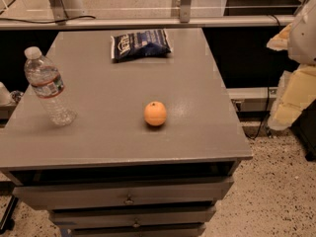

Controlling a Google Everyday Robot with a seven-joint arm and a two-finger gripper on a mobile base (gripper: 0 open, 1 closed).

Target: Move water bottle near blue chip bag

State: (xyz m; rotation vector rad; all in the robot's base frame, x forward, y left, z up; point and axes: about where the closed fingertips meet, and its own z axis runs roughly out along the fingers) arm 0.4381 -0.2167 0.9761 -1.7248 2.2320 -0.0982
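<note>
Three items share the grey counter [197,132]: the water bottle [47,85] standing near its left edge, well apart from the blue chip bag [140,44] lying flat at the far edge, an orange [155,113] nearer the front, while the end effector [296,90] hangs beyond the right side, its grip open and empty.

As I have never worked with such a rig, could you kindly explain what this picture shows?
This is the robot's single camera view, looking down on a gray cabinet with drawers. The robot is a mobile base with one arm. The pale shape at the right edge, beside the cabinet and off its top, is the arm's end effector, the part that grasps. On the top, a water bottle stands at the left, an orange sits near the middle, and a blue chip bag lies flat at the far edge. All three rest on the top; none is held.
</note>
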